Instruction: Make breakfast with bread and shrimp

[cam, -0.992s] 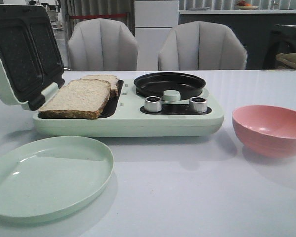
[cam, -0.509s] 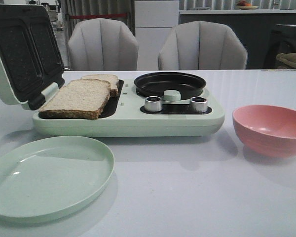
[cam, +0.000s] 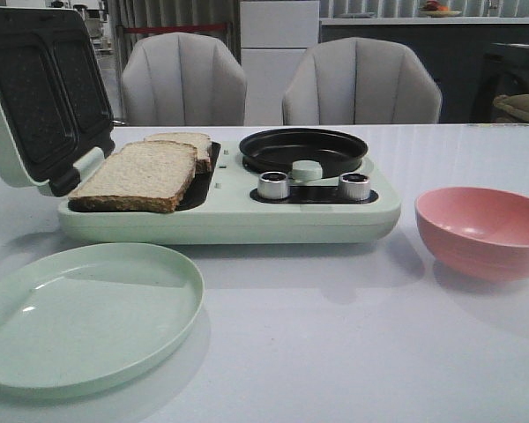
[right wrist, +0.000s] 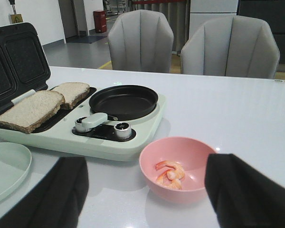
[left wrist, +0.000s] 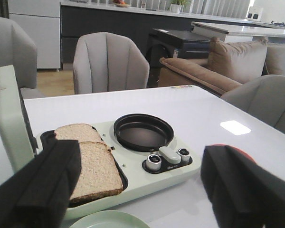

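Note:
Two bread slices (cam: 141,174) (left wrist: 96,164) (right wrist: 32,108) lie in the open sandwich tray of a mint-green breakfast maker (cam: 238,211). One slice overlaps the other (cam: 187,143). The shrimp (right wrist: 170,173) lies in the pink bowl (right wrist: 180,167) (cam: 485,231), hidden from the front view by the bowl's wall. My left gripper (left wrist: 140,190) hangs open above the table in front of the breakfast maker, holding nothing. My right gripper (right wrist: 145,194) is open too, with the pink bowl between and beyond its fingers. Neither gripper shows in the front view.
The maker's lid (cam: 35,92) stands raised at the left. Its round black pan (cam: 303,150) sits behind two silver knobs (cam: 273,185). A pale green plate (cam: 84,313) lies at the table's front left. Two grey chairs (cam: 183,79) stand behind the table.

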